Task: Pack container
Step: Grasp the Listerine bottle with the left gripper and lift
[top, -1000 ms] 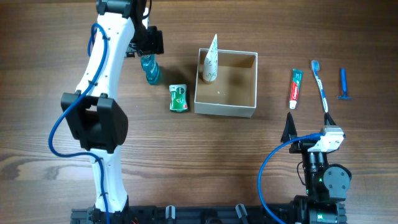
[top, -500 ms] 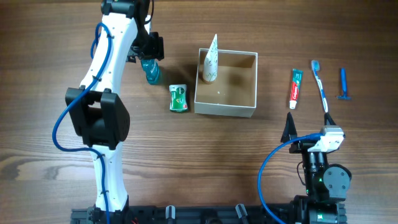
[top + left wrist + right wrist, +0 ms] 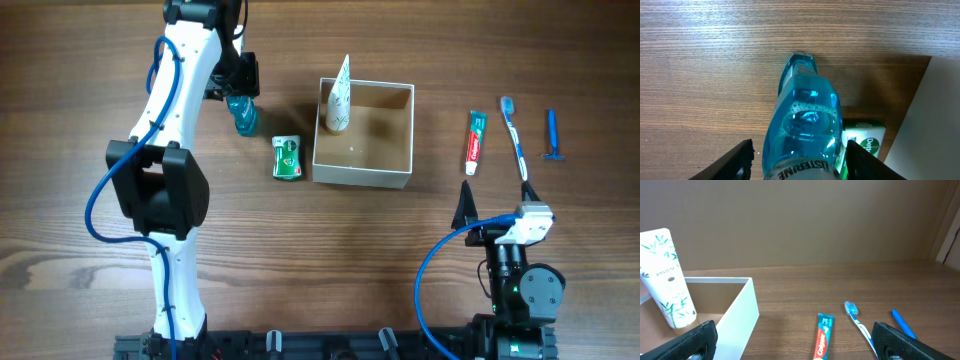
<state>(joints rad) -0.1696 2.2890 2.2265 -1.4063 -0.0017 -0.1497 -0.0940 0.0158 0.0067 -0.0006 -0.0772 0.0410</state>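
My left fingers stand apart, one on each side of the bottle, not yet touching it. Over the last second I shifted a little to sit over it and then settled, so I judge the grasp is lined up and closing comes next. The container lies to their right, past the green pack. My right fingers rest spread, idle.

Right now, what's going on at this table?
The left gripper hangs over a blue mouthwash bottle standing near the container, its open fingers on either side, not yet closed. The container holds only a white tube standing in one corner. A green packet, toothpaste, toothbrush and razor lie outside it. The right gripper sits open near its base, holding nothing.
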